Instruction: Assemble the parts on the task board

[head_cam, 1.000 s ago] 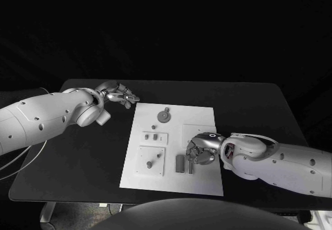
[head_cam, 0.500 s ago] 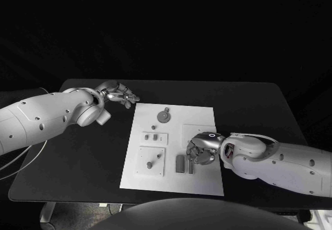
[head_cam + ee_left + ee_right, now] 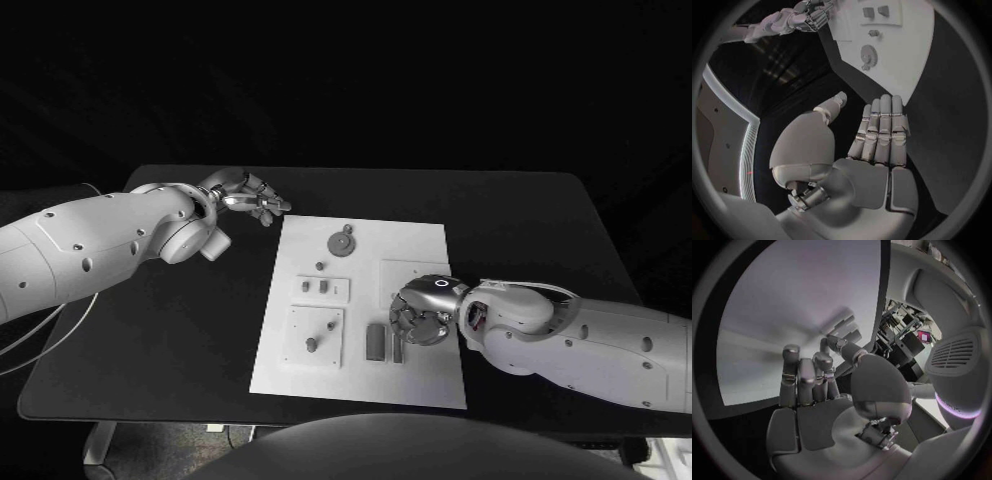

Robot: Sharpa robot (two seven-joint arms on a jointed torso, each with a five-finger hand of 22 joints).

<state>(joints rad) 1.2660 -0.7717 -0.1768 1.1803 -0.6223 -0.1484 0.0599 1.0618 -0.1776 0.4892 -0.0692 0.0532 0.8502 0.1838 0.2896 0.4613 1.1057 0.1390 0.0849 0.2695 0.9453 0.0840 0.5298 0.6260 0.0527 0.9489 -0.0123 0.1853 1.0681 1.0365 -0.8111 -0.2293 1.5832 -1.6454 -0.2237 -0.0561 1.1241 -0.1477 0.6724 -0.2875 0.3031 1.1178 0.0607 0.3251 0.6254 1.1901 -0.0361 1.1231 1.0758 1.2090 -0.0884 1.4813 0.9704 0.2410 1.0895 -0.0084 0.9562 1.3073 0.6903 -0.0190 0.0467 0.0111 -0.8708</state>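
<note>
The white task board (image 3: 361, 380) lies in the middle of the black table. On it are a round grey gear (image 3: 342, 241), two small blocks (image 3: 316, 286) and two upright grey bars (image 3: 385, 342). My right hand (image 3: 418, 316) hangs over the board's near right part, fingers bent down just beside the bars; the right wrist view shows its fingers (image 3: 801, 377) curled over the board (image 3: 786, 305) with nothing seen in them. My left hand (image 3: 245, 198) hovers off the board's far left corner, fingers (image 3: 881, 131) straight and together, thumb apart, holding nothing. The left wrist view shows the board (image 3: 904, 65) and gear (image 3: 869, 53).
A raised white sub-plate (image 3: 317, 352) with two small pegs sits at the board's near left. A raised white plate (image 3: 411, 270) lies just beyond my right hand. Bare black table (image 3: 159, 330) surrounds the board on both sides.
My right hand has barely moved. The left hand has stayed where it was.
</note>
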